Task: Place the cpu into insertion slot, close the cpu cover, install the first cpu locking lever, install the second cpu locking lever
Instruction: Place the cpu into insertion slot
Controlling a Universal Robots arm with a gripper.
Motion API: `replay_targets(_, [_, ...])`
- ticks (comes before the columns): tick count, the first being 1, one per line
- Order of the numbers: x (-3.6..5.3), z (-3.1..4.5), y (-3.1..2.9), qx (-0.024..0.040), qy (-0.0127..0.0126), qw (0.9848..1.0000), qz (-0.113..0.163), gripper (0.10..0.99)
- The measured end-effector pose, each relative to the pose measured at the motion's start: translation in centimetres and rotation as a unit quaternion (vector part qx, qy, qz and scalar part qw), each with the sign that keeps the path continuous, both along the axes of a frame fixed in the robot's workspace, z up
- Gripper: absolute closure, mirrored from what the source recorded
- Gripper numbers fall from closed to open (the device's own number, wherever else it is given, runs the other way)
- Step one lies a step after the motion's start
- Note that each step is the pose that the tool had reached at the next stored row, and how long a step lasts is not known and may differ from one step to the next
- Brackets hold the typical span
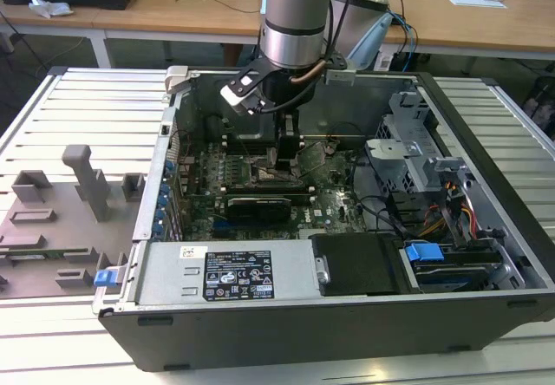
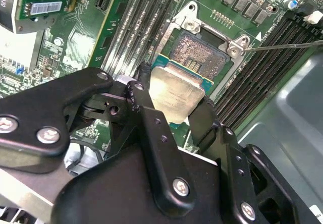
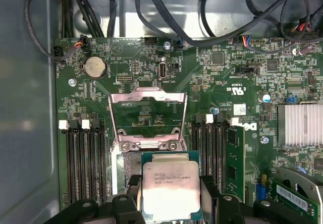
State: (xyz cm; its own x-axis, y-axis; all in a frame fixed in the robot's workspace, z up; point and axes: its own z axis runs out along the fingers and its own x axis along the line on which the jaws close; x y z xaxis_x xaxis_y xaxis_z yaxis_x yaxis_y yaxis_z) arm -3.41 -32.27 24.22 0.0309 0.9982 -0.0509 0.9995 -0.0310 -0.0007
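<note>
Bright, even light from overhead falls on the pale slatted table (image 1: 87,107) (image 1: 486,133), which looks slightly washed out. Inside the open computer case it is dimmer, with shadow beneath the arm (image 1: 295,21). In the second wrist view the cpu (image 2: 176,93) shows soft pale glare, and the black gripper (image 2: 174,102), close to the lens, is sharp.

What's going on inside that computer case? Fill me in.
The robot arm's gripper grips the small, flat, silvery-tan square cpu by its edges, holding it over the dark square insertion slot on the green circuit board. The chip is not seated yet: socket contacts are exposed beside it. The thin silvery metal cpu cover stands flipped open.
</note>
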Motion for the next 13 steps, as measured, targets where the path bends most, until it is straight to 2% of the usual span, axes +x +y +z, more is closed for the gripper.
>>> replay_targets(13, [0.00, -0.41, 0.40, 0.0000, 0.0000, 1.0000, 0.000, 0.541])
